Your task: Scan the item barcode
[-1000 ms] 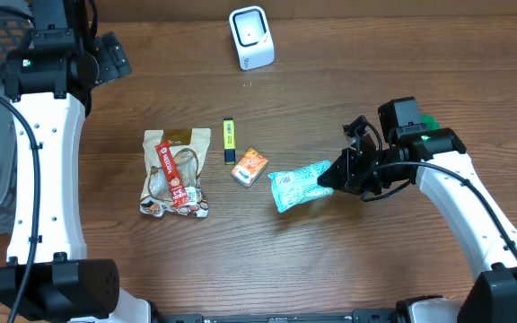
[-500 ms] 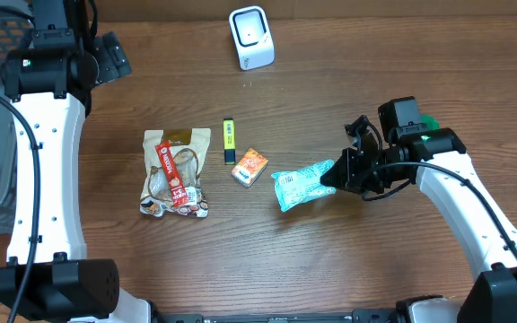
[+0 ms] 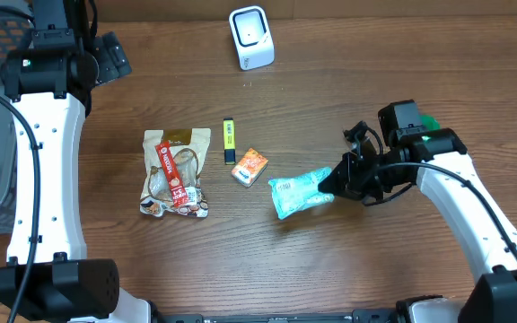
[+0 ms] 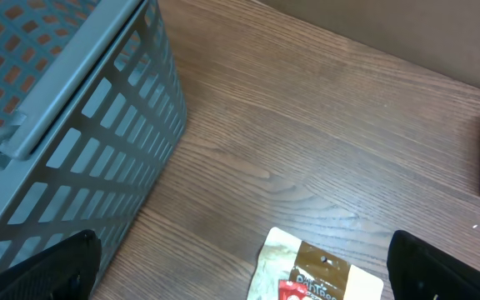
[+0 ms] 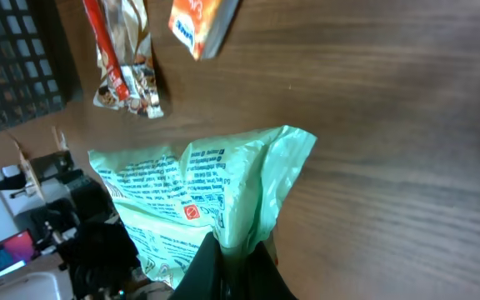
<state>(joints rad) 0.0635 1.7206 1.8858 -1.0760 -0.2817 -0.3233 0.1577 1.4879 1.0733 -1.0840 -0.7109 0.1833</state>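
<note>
A light green packet printed with small text hangs just above the table right of centre, with my right gripper shut on its right end. In the right wrist view the same green packet fills the lower left and my right gripper pinches its crumpled edge. The white barcode scanner stands at the back centre. My left gripper is open high at the back left, over bare table, with nothing between its fingers.
A brown and red snack pouch, a yellow marker and a small orange box lie left of centre. A grey mesh basket stands at the far left edge.
My right gripper has shifted slightly toward the front with the green packet, which has tilted a little. The left arm has not moved.
</note>
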